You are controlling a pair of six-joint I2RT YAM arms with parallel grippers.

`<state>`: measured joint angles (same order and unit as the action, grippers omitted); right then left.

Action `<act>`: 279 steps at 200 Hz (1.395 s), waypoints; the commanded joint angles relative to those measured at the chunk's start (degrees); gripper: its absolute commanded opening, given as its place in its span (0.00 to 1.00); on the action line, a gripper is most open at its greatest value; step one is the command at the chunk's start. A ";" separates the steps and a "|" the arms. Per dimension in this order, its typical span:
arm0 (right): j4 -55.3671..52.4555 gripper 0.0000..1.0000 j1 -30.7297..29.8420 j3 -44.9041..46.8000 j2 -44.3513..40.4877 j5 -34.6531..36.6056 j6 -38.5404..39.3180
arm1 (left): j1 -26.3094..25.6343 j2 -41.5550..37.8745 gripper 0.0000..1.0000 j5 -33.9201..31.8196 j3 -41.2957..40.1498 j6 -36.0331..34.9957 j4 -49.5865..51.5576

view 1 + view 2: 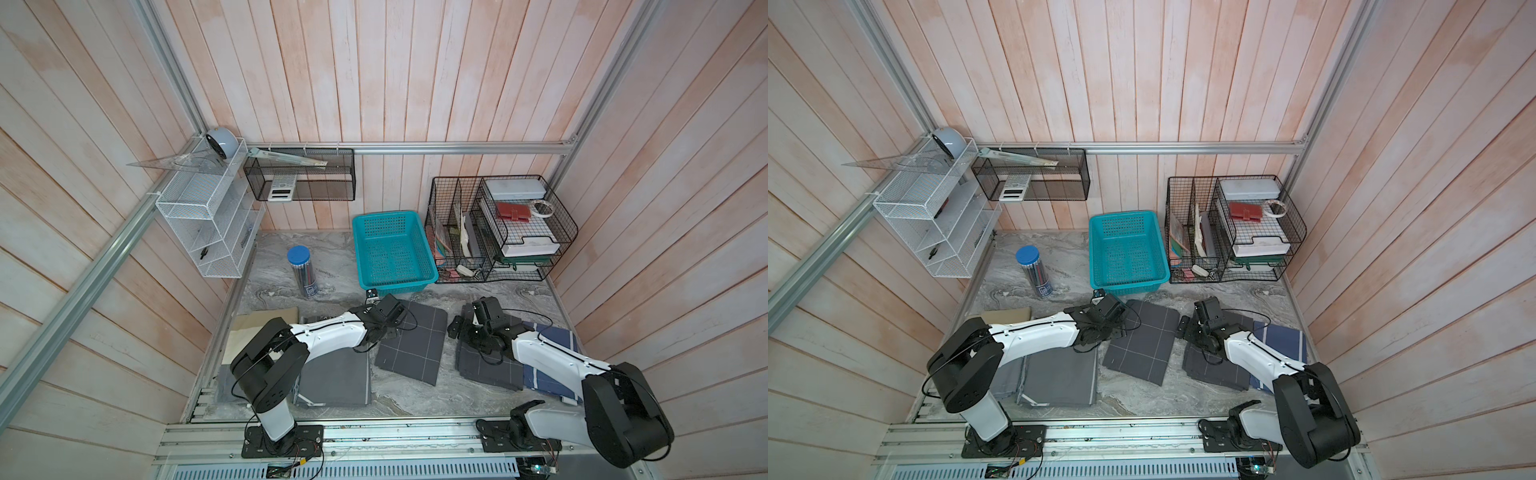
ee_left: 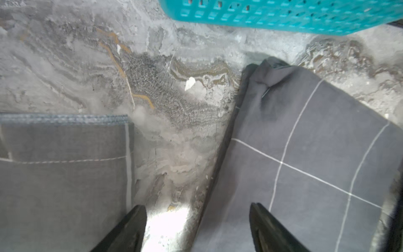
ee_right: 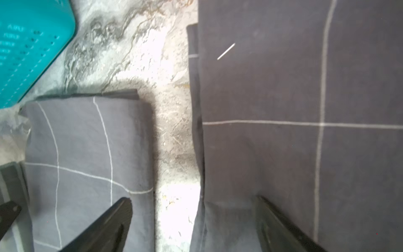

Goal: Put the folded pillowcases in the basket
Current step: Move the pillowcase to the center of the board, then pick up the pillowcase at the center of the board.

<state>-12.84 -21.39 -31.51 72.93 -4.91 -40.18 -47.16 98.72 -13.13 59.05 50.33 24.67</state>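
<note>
While lying flat on the desk (image 1: 415,399) just short of the empty basket (image 1: 399,285), flanked by left hand (image 2: 196,209) and right hand (image 3: 193,199), both spread wide, holding nothing; evidently straddling opposite edges of the folded pillowcase (image 1: 411,343) to lift it without spilling the folds.

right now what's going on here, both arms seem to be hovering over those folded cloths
Two robot arms are poised at a dark checked folded pillowcase in the middle. The left pincer is open at one edge, the right pincer open over the gap between it and a second checked cloth. Neither holds anything. The teal basket behind is empty.
</note>
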 commanded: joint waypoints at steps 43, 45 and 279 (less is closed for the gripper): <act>-1.54 0.89 -7.00 -3.04 -0.27 -1.26 1.13 | 0.13 3.24 0.77 -1.42 3.76 -1.81 1.78; -1.43 0.89 -7.29 -3.03 -0.14 -1.29 1.04 | 0.13 3.33 0.77 -1.41 3.81 -1.81 1.72; 7.59 0.57 -14.21 -6.02 16.09 -2.47 -3.59 | -0.57 9.71 0.52 11.11 1.83 0.69 -10.12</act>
<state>-1.87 -34.74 -37.85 87.13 -6.52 -43.22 -47.11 106.83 -7.79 63.24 49.52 18.57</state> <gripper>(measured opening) 0.576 0.522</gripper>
